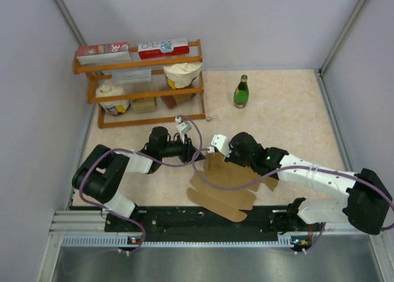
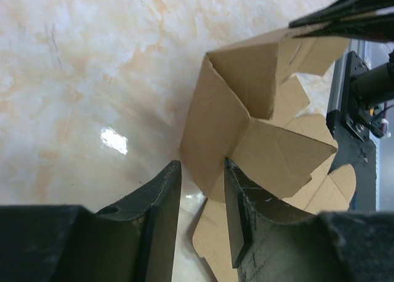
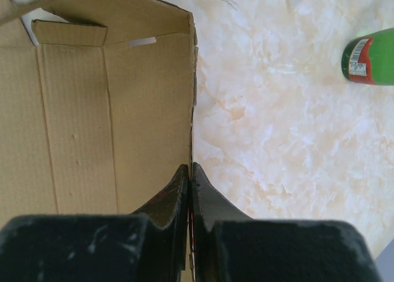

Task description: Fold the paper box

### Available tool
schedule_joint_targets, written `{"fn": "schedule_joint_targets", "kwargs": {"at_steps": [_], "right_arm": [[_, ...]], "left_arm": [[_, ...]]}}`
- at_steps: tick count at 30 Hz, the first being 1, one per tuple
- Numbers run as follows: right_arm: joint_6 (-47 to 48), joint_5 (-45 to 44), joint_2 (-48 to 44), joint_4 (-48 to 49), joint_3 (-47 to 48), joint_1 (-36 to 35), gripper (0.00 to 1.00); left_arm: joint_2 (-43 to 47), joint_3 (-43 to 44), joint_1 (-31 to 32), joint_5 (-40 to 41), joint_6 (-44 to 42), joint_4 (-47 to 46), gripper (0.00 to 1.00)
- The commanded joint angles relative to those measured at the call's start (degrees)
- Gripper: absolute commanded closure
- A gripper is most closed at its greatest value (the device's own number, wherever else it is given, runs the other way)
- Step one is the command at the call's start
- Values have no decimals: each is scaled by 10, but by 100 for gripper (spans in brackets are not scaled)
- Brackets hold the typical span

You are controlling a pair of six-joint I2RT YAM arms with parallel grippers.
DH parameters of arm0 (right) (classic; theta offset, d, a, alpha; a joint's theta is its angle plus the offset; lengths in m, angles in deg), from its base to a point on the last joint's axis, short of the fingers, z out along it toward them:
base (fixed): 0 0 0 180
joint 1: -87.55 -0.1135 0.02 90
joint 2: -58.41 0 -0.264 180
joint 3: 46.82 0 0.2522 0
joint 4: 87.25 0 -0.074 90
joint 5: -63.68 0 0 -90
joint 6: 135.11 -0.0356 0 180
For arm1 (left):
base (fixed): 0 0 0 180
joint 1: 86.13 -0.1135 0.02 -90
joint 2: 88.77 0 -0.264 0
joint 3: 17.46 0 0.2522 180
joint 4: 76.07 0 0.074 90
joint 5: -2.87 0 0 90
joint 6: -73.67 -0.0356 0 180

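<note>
Creased, many-flapped brown cardboard paper box (image 1: 221, 200)

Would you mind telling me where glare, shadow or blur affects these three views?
Top external: even, soft light, with only faint shadows on the table. Left wrist: a bright glare spot on the table left of the paper box, and the dark left gripper shows little detail. Right wrist: the green bottle at the right edge looks soft, and the right gripper is nearly black.

Partly folded brown paper box (image 1: 228, 199)
</note>
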Motion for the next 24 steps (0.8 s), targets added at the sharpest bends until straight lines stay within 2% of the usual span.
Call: {"fn": "schedule_joint_targets", "kwargs": {"at_steps": [1, 7, 13, 24], "right_arm": [[11, -46, -13, 49, -10, -22, 100], [22, -72, -7, 65, -14, -40, 100], [34, -92, -5, 65, -16, -72, 100], [32, -128, 0, 86, -31, -107, 100]], "left_arm": [[30, -26, 2, -27, 12, -71, 61], [57, -48, 2, -23, 19, -90, 59], [84, -63, 2, -27, 24, -113, 52], [97, -99, 7, -26, 18, -145, 44]]}}
